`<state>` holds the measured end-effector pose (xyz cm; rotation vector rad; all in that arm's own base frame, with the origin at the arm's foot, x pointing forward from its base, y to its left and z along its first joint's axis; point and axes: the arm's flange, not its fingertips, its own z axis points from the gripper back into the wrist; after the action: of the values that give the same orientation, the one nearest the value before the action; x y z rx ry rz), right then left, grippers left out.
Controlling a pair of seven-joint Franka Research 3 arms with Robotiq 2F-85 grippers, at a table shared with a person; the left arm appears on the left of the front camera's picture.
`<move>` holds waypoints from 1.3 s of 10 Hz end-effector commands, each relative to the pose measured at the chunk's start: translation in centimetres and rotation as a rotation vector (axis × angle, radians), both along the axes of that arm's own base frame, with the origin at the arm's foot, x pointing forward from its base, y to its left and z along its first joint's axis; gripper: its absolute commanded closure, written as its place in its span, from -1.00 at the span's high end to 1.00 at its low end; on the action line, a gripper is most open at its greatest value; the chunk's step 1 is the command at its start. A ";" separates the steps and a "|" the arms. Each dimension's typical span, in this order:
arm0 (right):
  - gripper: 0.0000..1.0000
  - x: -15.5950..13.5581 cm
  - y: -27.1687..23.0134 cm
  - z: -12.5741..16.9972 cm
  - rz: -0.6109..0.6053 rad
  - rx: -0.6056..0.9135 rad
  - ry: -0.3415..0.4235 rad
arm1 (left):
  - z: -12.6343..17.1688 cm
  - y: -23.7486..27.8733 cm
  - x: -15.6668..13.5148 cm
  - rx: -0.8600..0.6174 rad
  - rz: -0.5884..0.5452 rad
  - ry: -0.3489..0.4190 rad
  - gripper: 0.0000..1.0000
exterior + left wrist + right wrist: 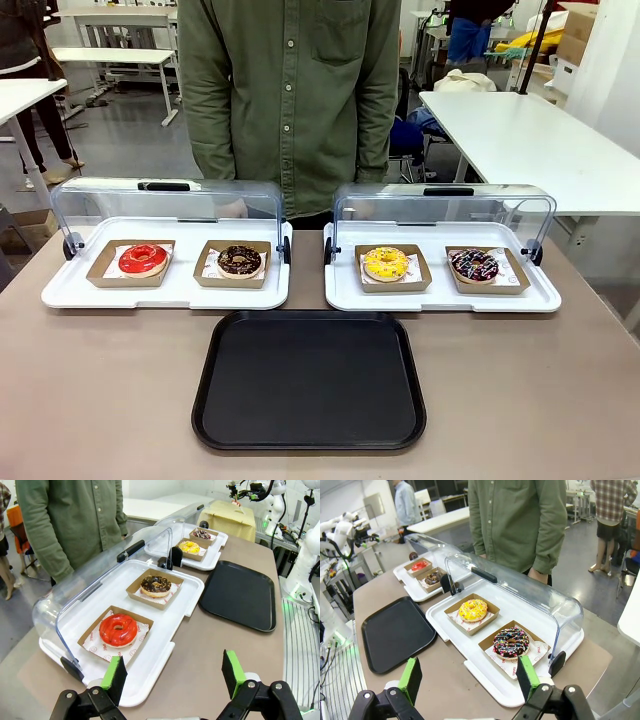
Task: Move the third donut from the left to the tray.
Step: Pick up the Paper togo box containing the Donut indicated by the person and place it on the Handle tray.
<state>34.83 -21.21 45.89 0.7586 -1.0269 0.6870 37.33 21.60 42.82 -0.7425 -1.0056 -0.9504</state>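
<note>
The yellow-iced ring donut (386, 263) (189, 547) (472, 610) sits in its brown cardboard holder on the left half of the right-hand white tray (440, 299), whose clear lid is swung back. In front of both white trays the black tray (310, 380) (241, 593) (395, 631) lies bare on the table. My left gripper (172, 677) is open, hanging over the table's left end near the red donut. My right gripper (470, 678) is open too, above the right end near the sprinkled chocolate donut.
A red-iced donut (143, 260) and a chocolate donut (240, 261) rest on the left white tray (165, 292). A sprinkled chocolate donut (474, 265) shares the right tray. A person in a green shirt (290, 90) stands at the far edge behind the open lids.
</note>
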 end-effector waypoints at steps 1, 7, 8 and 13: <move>1.00 0.3 -0.1 0.1 0.003 0.008 -0.038 | 0.2 0.2 0.1 -0.003 -0.005 -0.007 1.00; 1.00 0.3 -0.1 0.1 0.003 0.008 -0.038 | 0.2 0.2 0.1 -0.003 -0.005 -0.007 1.00; 1.00 0.3 -0.1 0.1 0.003 0.008 -0.038 | 0.2 0.2 0.1 -0.003 -0.005 -0.007 1.00; 1.00 0.3 -0.1 0.1 0.003 0.008 -0.038 | 0.2 0.2 0.1 -0.003 -0.005 -0.007 1.00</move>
<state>34.83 -21.21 45.88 0.7586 -1.0269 0.6871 37.33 21.60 42.82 -0.7424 -1.0056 -0.9504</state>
